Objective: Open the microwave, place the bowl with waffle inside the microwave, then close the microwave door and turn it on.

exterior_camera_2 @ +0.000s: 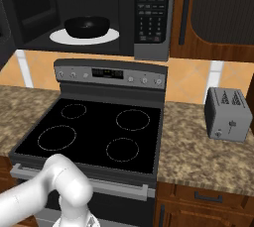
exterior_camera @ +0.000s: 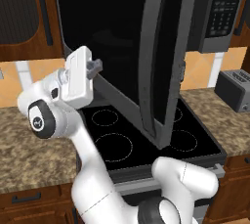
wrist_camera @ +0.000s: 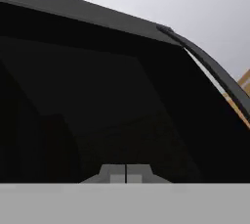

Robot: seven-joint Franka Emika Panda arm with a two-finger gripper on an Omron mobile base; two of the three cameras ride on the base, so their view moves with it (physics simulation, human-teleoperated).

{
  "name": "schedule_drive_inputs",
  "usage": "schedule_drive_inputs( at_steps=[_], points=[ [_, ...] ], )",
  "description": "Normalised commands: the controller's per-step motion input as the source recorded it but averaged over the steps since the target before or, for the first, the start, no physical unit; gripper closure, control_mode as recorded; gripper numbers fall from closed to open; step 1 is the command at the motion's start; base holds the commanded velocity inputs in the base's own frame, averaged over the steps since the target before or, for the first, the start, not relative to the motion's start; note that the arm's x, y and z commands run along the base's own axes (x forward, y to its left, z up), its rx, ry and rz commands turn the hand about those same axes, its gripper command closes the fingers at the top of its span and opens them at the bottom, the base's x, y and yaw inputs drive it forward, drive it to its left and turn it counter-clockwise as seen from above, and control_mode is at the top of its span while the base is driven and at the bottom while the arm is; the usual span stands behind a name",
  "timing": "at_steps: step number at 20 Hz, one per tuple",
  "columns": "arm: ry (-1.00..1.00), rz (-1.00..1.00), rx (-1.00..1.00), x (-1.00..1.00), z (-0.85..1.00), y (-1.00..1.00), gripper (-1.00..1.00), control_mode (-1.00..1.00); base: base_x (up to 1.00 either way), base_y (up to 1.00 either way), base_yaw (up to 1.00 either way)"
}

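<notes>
The microwave [exterior_camera_2: 149,18] hangs above the stove with its cavity open. On the white turntable [exterior_camera_2: 111,36] inside sits the black bowl [exterior_camera_2: 87,26]; its rim hides the waffle. The microwave door [exterior_camera: 122,37] stands swung out over the stove, and its grey frame edge [exterior_camera: 158,71] faces the left base view. My gripper [exterior_camera: 97,65] is shut with nothing in it. Its tips are right at the door's black glass, to the door's left. In the hand view the fingertips [wrist_camera: 117,173] meet close before the dark glass [wrist_camera: 107,100].
A black glass stove [exterior_camera_2: 94,132] with four burner rings lies below, with a knob panel [exterior_camera_2: 111,75] behind it. A grey toaster [exterior_camera_2: 227,114] stands on the granite counter [exterior_camera_2: 198,156] to the right. Wooden cabinets flank the microwave. My arm's wrist [exterior_camera: 46,115] hangs over the left counter.
</notes>
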Motion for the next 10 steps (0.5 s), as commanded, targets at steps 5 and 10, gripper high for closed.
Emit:
schedule_drive_inputs(
  at_steps=[5, 10],
  points=[
    [-0.03, 0.00, 0.24, 0.08, 0.65, -0.96, 1.00, -1.00, 0.00, 0.00, 0.00],
    [0.19, 0.07, 0.23, 0.43, 0.37, -0.94, 1.00, -1.00, 0.00, 0.00, 0.00]
  ],
)
